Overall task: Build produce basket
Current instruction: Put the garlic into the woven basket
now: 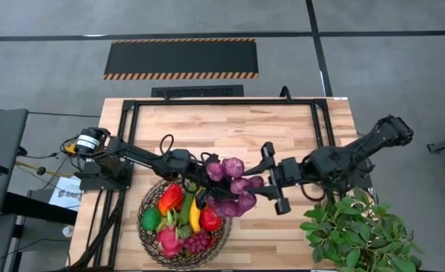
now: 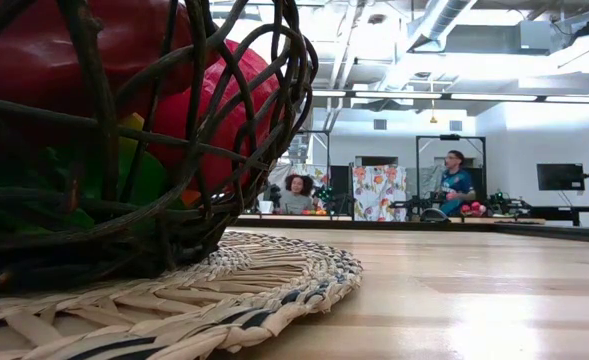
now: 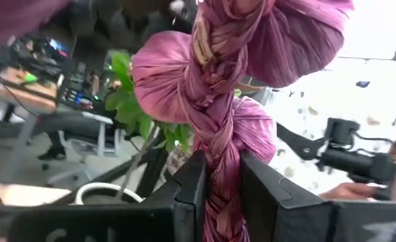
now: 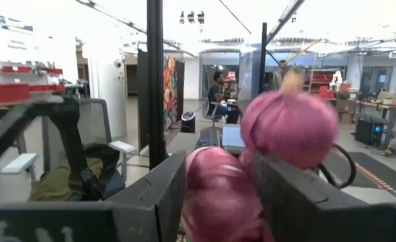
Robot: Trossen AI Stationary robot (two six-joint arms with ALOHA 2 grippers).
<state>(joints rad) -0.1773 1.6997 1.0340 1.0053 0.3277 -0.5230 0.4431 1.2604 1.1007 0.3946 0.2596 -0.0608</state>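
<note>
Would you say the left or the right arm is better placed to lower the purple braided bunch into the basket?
Left, probably: its end effector grips the purple bunch at the braid, beside the basket.

Basket: round, shallow, dark brown open wire mesh; upright at the table's near edge, left of centre, on a pale woven mat.

Produce inside: red pepper, green fruit, yellow banana, red apple, pink dragonfruit, purple grapes.

Braided string of purple onions (bulbs joined by a plaited stalk): held up, above the basket's far right rim.
</note>
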